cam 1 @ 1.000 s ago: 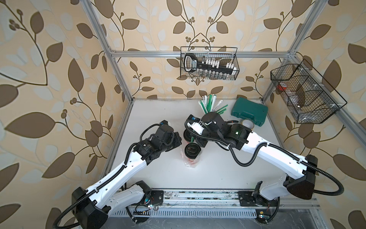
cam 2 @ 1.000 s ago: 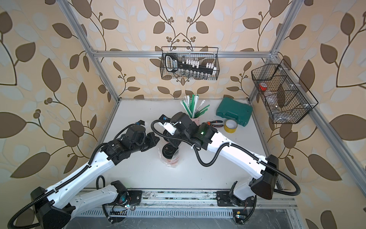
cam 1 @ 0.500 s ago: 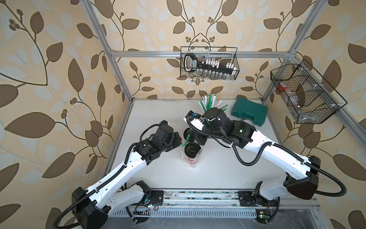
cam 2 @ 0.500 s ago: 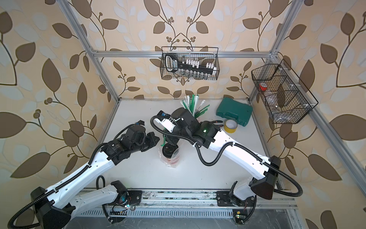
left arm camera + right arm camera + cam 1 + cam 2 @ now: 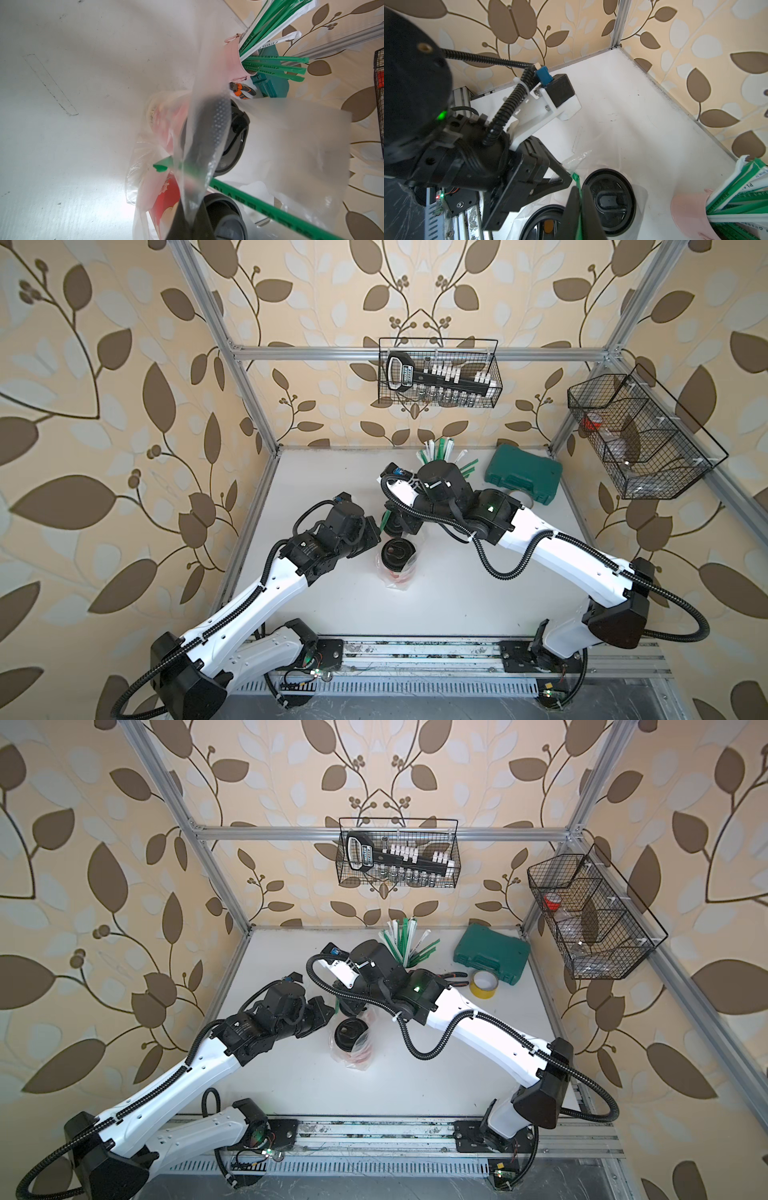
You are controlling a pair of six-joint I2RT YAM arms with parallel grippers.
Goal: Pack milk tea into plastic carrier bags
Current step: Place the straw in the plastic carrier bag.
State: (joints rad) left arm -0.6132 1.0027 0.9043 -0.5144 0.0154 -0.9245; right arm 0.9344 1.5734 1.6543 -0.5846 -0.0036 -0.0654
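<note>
Two red milk tea cups with black lids stand upright on the white worktop (image 5: 457, 597), in front of the pink cup (image 5: 236, 54) of straws, on the side toward the robot's rail. The front cup (image 5: 398, 552), farther from the pink cup, sits inside the clear plastic bag (image 5: 395, 578), whose crinkled film bunches round its base. The back cup (image 5: 609, 199) stands just beside it, nearer the pink cup. The left wrist view shows its red side through the bag's film, but whether it is fully inside cannot be told.

The left arm (image 5: 266, 593) rises at a slant from the rail and bends at the wrist, so its pincer points sideways at the cups. The left pincer (image 5: 568, 178) is clamped on the bag's upper edge, holding a sheet of film up on the side of the cups away from the pink cup.

The right arm (image 5: 561, 547) stretches in a long diagonal, its wrist folded over in front of the pink cup. The right pincer (image 5: 579, 189) slants sideways to the left, high above the back cup's lid, closed on a green straw (image 5: 259, 204) that slants across the bag's mouth.

Beyond the pink cup, toward the right arm's side, lie a green case (image 5: 523, 472), a yellow tape roll (image 5: 484, 984) and pliers (image 5: 455, 975).
</note>
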